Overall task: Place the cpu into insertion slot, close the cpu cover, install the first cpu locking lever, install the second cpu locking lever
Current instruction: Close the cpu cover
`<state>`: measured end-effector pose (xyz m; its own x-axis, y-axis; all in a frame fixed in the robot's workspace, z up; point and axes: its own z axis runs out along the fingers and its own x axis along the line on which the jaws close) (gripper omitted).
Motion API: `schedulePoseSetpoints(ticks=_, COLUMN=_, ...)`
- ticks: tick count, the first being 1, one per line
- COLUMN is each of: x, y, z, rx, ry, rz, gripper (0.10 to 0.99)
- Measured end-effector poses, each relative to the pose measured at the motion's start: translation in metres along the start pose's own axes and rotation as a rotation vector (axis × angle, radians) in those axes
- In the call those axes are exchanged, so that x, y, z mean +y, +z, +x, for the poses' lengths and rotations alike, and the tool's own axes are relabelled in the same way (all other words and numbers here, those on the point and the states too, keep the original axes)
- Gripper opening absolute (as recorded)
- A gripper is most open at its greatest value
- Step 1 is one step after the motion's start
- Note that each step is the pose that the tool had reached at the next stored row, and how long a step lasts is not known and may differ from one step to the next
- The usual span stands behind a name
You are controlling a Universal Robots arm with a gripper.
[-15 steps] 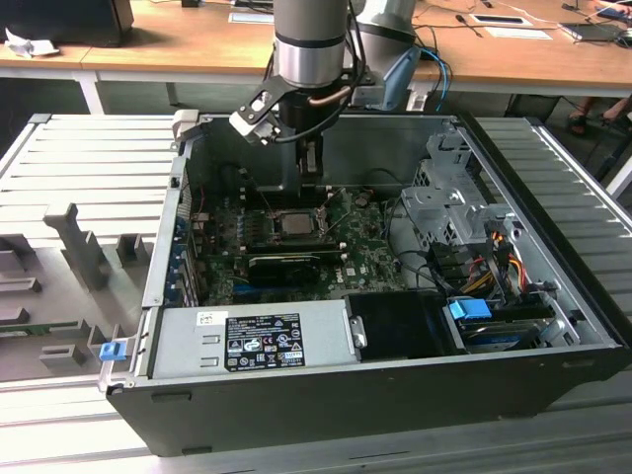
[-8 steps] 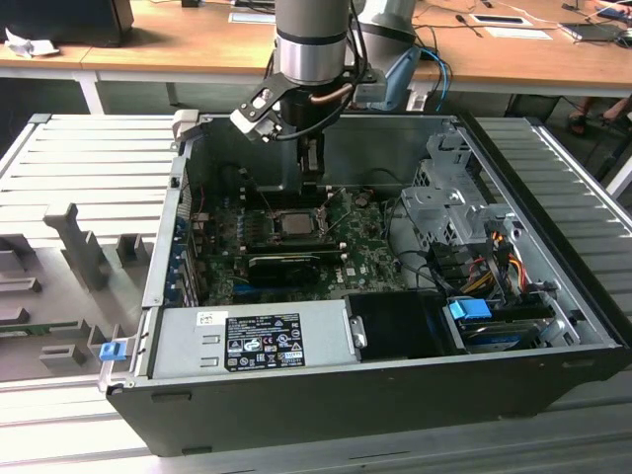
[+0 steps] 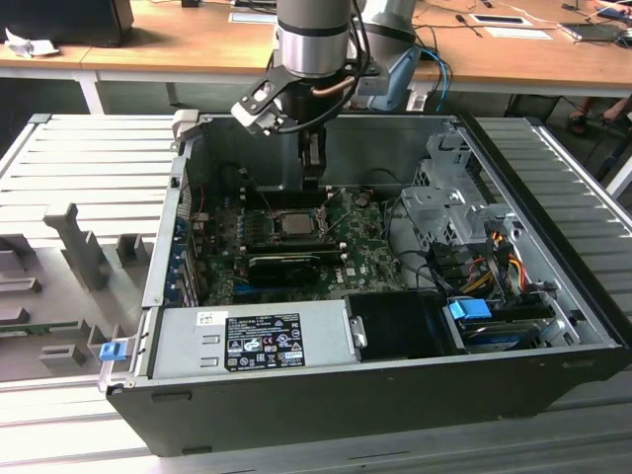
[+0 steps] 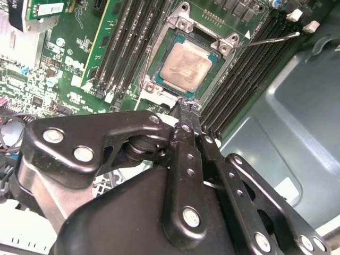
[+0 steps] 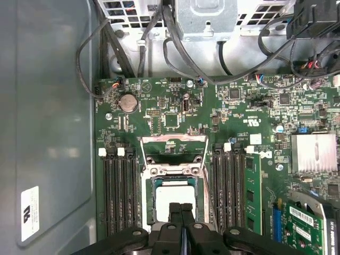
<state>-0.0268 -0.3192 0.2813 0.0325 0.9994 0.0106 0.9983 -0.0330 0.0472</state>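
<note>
step: closing cover, I judge | small silver-grey square cpu (image 5: 175,194) lies in dark metal-rimmed insertion slot (image 5: 151,204) | thin silver-grey frame cpu cover (image 5: 173,137) open beside it | black tool (image 5: 181,208) pressed together, empty, just over cpu edge | next calls for gentle push on cover

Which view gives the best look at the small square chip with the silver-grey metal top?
The second wrist view: the small square silver-grey cpu lies in its socket, whole top unobstructed. In the first wrist view the black gripper overlaps one edge. The exterior view shows it small, deep inside the dark computer case.
</note>
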Motion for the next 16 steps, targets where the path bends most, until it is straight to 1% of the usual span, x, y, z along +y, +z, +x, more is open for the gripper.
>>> schedulePoseSetpoints(ticks=1, x=0.0008, y=-0.0001, z=0.0001, rx=0.0002, ry=0.000, rz=0.000, gripper=0.106)
schedulePoseSetpoints(ticks=4, x=0.0078, y=0.0001, z=0.0003, rx=0.0002, ry=0.000, rz=0.000, gripper=0.106)
schedulePoseSetpoints(ticks=6, x=0.0111, y=0.0003, z=0.0003, rx=0.0008, ry=0.000, rz=0.000, gripper=0.106)
schedulePoseSetpoints(ticks=8, x=0.0177, y=0.0006, z=0.0006, rx=0.0012, ry=0.000, rz=0.000, gripper=0.106)
schedulePoseSetpoints(ticks=9, x=0.0226, y=0.0009, z=0.0007, rx=0.0012, ry=0.000, rz=0.000, gripper=0.106)
schedulePoseSetpoints(ticks=13, x=0.0307, y=0.0012, z=0.0010, rx=0.0011, ry=0.000, rz=0.000, gripper=0.106)
schedulePoseSetpoints(ticks=15, x=0.0378, y=0.0015, z=0.0013, rx=0.0011, ry=0.000, rz=0.000, gripper=0.106)
schedulePoseSetpoints(ticks=16, x=0.0400, y=0.0017, z=0.0013, rx=0.0012, ry=0.000, rz=0.000, gripper=0.106)
